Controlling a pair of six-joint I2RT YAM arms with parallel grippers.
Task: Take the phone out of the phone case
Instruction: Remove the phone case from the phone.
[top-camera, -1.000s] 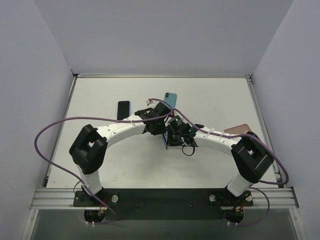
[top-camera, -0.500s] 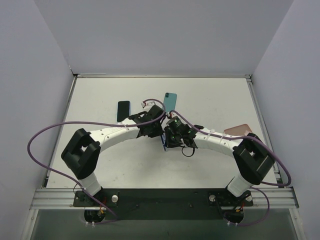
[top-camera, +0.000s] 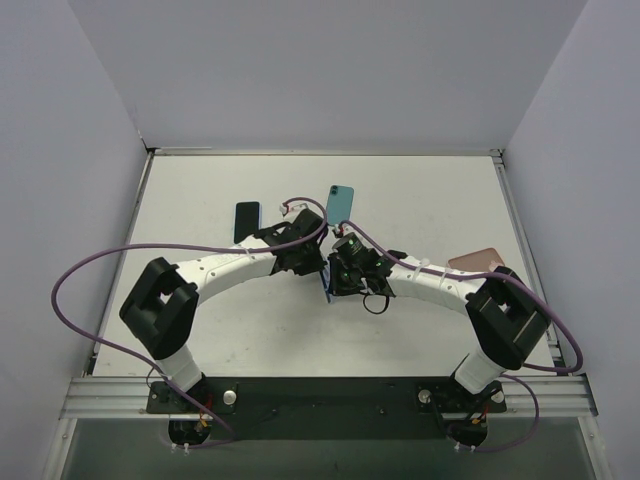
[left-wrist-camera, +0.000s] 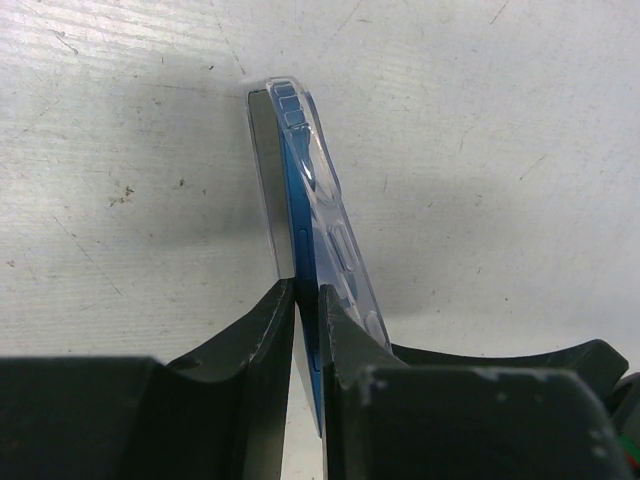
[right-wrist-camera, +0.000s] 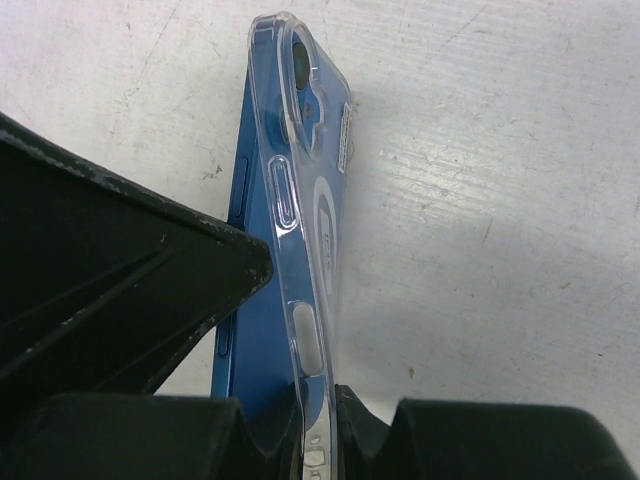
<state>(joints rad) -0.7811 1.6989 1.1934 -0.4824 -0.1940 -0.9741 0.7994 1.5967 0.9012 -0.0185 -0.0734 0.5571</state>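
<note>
The separating step is in hand. The blue slab-shaped phone (left-wrist-camera: 296, 235) and its clear flexible plastic case (left-wrist-camera: 338, 235) stand on edge over the white table (top-camera: 420, 200), held by both arms. The left end effector (left-wrist-camera: 306, 300) is clamped on the phone's edge, and the case bows away just right of its fingers. The right end effector (right-wrist-camera: 308, 415) is clamped on the case rim, with the phone just to its left. Both arms reach inward, wrists meeting mid-table and elbows bent outward. Next, I judge, the two must draw apart with firm grips to peel the case free.
</note>
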